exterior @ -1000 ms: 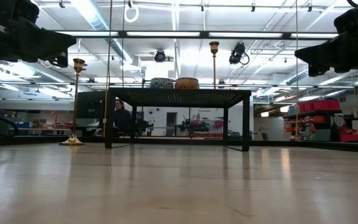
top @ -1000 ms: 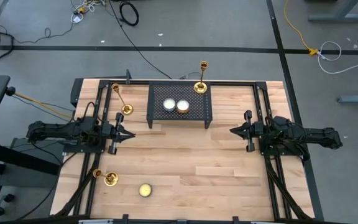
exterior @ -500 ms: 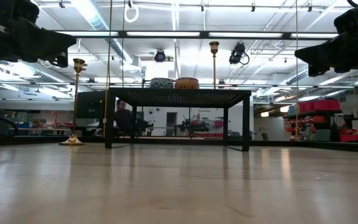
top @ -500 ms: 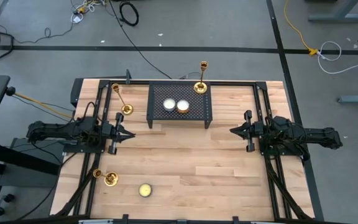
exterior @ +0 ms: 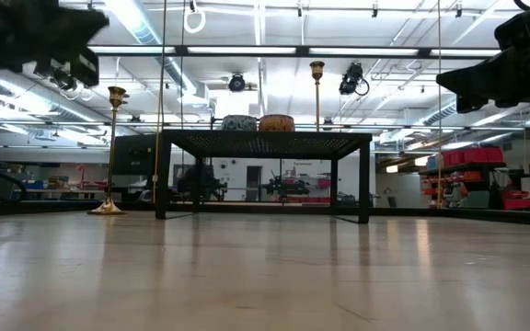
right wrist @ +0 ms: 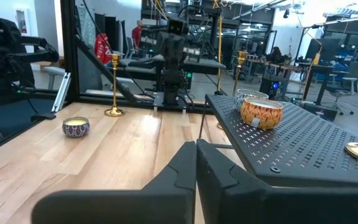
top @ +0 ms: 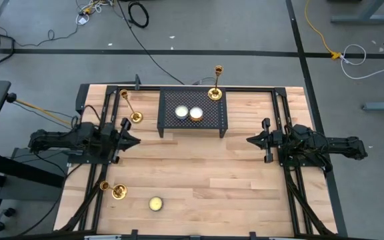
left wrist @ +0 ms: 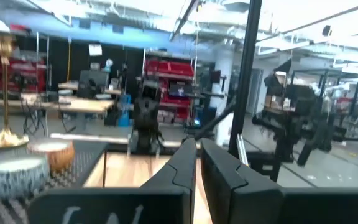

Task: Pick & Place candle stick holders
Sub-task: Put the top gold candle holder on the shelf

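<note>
Since a moment ago the left gripper (top: 133, 141) has rotated at the wrist, fingers pressed together and empty; the right gripper (top: 251, 140) stays closed, empty. Three slim brass candle stick holders stand upright: one (top: 214, 92) on the black rack (top: 193, 127), one (top: 135, 117) beside it, one (top: 117, 192) near the surface (top: 205, 173) front.

Table (top: 199, 173): pale wood planks, smooth, satin sheen. 3 candle stick holders (top: 215, 90) (top: 132, 112) (top: 115, 191): polished brass-coloured metal, glossy. Rack (right wrist: 303, 149): black perforated metal, matt. Fingers (right wrist: 194, 163): dark, matt, plastic-like. Small tin (right wrist: 76, 127): patterned, slightly glossy.
</note>
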Available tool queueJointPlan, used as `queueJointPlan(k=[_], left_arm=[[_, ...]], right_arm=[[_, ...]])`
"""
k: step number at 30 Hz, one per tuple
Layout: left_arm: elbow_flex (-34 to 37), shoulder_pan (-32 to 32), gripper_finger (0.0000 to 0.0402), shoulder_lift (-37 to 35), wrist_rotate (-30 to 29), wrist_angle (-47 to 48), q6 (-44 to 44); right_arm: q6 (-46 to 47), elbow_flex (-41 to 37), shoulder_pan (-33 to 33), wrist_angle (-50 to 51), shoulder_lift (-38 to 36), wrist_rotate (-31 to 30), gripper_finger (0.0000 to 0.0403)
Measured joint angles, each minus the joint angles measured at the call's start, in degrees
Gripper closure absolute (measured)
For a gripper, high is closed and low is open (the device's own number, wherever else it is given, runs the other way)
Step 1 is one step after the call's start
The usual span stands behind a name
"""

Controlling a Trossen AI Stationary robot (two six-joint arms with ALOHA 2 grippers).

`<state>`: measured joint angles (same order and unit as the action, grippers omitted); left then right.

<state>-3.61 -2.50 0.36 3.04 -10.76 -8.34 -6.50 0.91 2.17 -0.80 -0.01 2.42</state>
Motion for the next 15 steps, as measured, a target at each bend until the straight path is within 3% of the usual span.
queueJointPlan(k=[7,15], left_arm=[[-5.32,0.02,0.0376,0.03,-3.69,1.19,-0.94],[-13.86,0.02,0.0376,4.50,-6.67,9.31,1.75]], right_arm=[[-0.01,0.00,-0.01,-0.02,0.00,-0.20,0.0389],[0.00,0.00,-0.01,-0.02,0.00,-0.17,0.0389]])
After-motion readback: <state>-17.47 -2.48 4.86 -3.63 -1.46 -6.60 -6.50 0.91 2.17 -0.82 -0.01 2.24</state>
